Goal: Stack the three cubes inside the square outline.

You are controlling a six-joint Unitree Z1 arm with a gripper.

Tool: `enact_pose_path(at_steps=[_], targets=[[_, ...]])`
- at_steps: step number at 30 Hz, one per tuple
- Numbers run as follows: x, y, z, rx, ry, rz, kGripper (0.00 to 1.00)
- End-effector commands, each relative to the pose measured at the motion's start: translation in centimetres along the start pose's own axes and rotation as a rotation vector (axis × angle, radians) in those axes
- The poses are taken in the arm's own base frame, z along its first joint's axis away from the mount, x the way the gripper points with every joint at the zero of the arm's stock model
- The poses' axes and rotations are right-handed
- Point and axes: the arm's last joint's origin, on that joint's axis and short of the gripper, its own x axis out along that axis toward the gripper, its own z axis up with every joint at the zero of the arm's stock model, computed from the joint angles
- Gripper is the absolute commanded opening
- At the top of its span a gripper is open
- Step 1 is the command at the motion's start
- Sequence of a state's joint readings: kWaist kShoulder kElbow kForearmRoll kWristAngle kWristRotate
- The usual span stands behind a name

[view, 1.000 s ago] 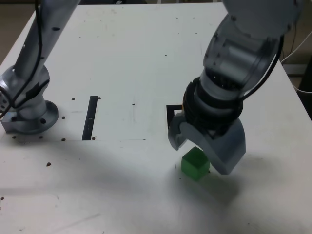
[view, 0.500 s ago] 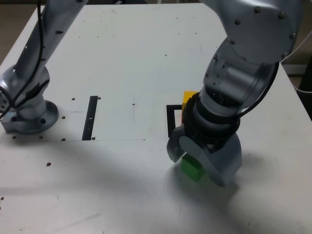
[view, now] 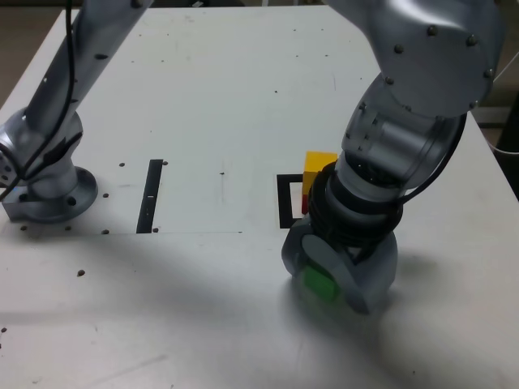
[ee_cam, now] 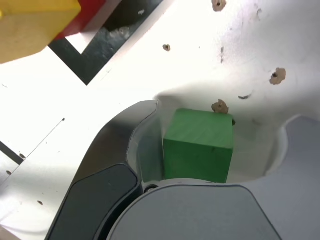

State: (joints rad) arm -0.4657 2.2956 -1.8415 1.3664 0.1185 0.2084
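- The white worktop (view: 203, 89) is carrying everything.
- The hand (view: 328, 275) is reaching down over the green cube (ee_cam: 200, 145), its jaws partly open on either side; one jaw is lying against the cube, the other standing clear.
- The yellow cube (view: 319, 168) is sitting on the red cube (ee_cam: 85, 17) inside the square outline (view: 285, 203), near the hand.

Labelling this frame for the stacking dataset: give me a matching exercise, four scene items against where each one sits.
Items:
1. small matte green cube
2. small matte yellow cube
3. small red cube
4. thin straight black strip

Places:
A. under the yellow cube
B. on the table, on the exterior view's left
C. between the gripper jaws
D. on top of the stack at the thick black square outline

Pairs: 1-C, 2-D, 3-A, 4-B
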Motion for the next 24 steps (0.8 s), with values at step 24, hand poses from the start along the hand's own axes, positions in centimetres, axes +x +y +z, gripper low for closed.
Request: enact_pose_path(at_steps=[24], targets=[[-0.03,-0.05,-0.14,-0.002,0.013,0.002,0.28]])
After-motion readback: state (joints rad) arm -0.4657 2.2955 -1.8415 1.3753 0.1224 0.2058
